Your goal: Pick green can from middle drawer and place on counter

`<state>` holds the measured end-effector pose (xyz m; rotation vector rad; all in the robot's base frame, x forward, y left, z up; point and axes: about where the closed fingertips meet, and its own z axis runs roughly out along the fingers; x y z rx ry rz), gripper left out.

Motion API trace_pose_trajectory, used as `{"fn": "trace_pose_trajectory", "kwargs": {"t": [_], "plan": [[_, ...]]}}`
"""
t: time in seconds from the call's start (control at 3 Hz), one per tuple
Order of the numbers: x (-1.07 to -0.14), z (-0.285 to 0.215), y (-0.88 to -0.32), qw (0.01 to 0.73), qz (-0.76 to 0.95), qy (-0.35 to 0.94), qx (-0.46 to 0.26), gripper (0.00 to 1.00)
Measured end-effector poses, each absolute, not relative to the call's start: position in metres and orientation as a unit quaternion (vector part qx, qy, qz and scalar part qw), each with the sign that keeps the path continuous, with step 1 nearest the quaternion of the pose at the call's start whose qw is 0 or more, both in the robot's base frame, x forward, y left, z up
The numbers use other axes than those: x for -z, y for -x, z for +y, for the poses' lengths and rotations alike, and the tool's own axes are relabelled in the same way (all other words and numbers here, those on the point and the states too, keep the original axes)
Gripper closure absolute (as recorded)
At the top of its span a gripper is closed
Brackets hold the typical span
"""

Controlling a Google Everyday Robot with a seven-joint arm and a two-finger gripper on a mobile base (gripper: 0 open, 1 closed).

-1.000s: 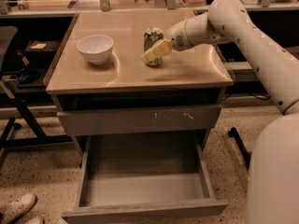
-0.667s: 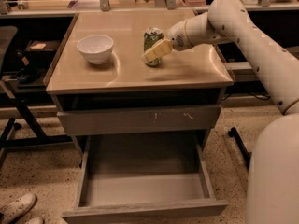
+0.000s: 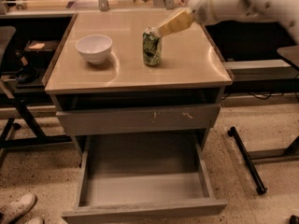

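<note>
The green can stands upright on the tan counter, near its middle back. My gripper is just above and to the right of the can's silver top, open and off the can, its pale yellow fingers slanting up toward the white arm at the upper right. The middle drawer is pulled out at the bottom of the cabinet, and its grey floor is bare.
A white bowl sits on the counter's left side. A shut grey drawer front with pale scratches lies between the counter and the open drawer. A dark desk and chair legs flank the cabinet. A shoe is on the floor.
My gripper has moved away from the green can and risen up and to the right. The can stays upright on the counter.
</note>
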<state>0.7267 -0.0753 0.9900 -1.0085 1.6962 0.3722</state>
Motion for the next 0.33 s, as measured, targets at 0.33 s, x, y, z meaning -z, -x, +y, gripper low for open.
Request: {"fn": "trace_pose_trajectory", "kwargs": {"t": [0.33], "plan": [[-1.0293,-0.0801,-0.7043,0.564,0.702,0.419,-0.120,0.00]]}}
